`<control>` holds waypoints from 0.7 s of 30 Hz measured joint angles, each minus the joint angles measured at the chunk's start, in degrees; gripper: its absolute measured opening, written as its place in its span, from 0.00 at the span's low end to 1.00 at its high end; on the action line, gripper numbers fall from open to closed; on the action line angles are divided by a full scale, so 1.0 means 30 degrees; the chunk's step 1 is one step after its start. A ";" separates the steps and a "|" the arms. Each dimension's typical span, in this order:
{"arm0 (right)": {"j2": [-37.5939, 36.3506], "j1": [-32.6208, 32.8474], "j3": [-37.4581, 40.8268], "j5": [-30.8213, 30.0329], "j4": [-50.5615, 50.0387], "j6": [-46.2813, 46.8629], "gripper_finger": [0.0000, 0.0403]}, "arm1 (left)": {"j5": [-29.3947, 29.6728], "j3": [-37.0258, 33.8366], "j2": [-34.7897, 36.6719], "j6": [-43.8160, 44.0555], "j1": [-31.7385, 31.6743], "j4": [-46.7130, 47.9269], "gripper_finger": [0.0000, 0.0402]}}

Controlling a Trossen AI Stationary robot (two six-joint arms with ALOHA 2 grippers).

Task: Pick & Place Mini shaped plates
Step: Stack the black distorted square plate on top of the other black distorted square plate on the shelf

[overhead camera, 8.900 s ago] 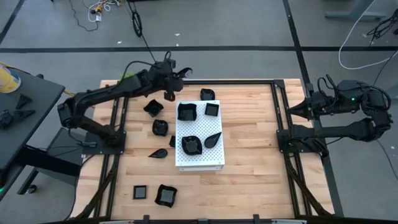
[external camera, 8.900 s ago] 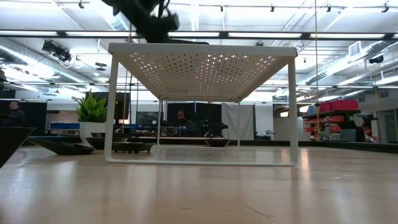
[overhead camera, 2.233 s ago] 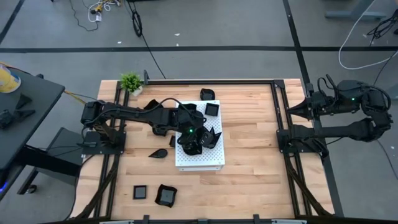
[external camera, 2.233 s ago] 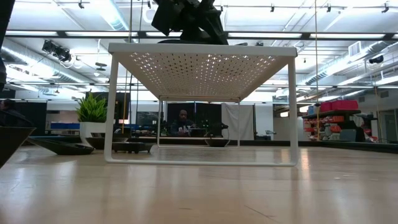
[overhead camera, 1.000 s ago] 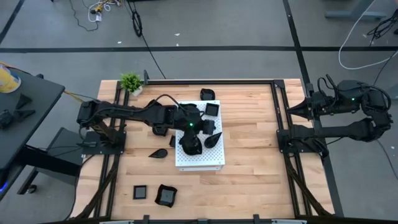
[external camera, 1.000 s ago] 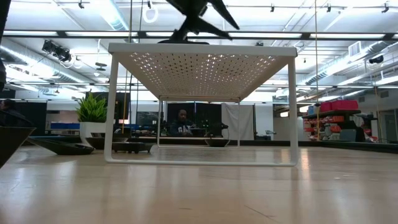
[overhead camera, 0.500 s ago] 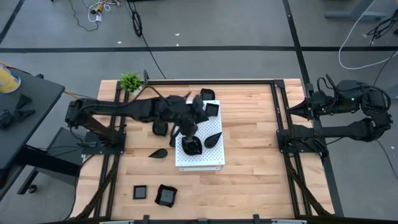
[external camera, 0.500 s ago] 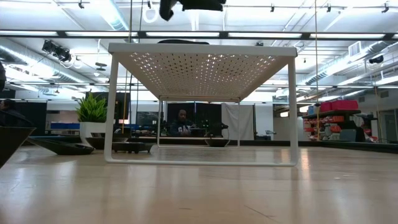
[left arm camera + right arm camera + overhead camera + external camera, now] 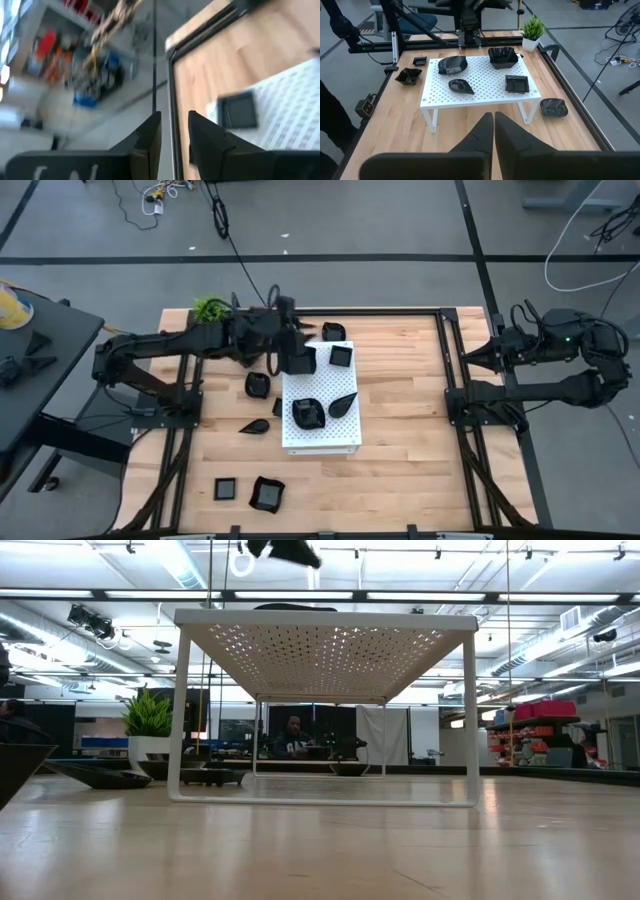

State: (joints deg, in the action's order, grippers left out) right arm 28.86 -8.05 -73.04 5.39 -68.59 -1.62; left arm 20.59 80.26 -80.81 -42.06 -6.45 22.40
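Overhead, the left pincer [image 9: 295, 355] hangs over the back-left corner of the board [image 9: 322, 438], above a wavy plate [image 9: 303, 366] that sits there (three more share the board). Loose plates lie on the table [image 9: 400, 470] on two sides of it. A round plate [image 9: 258, 384] sits just beside the board's left edge, toward the front from the pincer, and a back plate [image 9: 333, 331] sits just behind the board. A leaf plate [image 9: 254, 425] lies farther forward, its long axis running roughly left to right, and two more sit near the front edge. The right pincer [image 9: 470, 357] waits well apart at the table's right side, so the left arm is plainly the nearer one for any of these. My guess is that the plate on the table left of the board's back-left corner comes next, which would mean a short drop off the board's left side.

At table height, the left pincer shows only as a dark shape at the very top, above the board and clear of it. The plates to the left rest low on the table.

From the left wrist, the fingers [image 9: 150, 137] stand a narrow gap apart with nothing between them, and a square plate [image 9: 239, 111] lies ahead on the board.

From the right wrist, that arm's own pincer is pressed together and empty, and four plates sit on the board.
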 joint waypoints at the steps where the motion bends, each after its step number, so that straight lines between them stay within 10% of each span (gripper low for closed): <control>1: 0.0000 0.0000 0.0003 0.0005 0.0003 0.0005 0.05 | 0.0193 0.0004 0.0200 0.0603 -0.0263 0.0516 0.26; 21: 0.0000 0.0004 -0.0003 0.0004 0.0003 0.0005 0.05 | -0.1307 0.0003 0.3233 0.7807 -0.5576 0.9580 0.26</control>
State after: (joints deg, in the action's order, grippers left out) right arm 28.86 -8.04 -73.05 5.40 -68.58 -1.61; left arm 16.67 80.27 -71.11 -18.64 -23.18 51.13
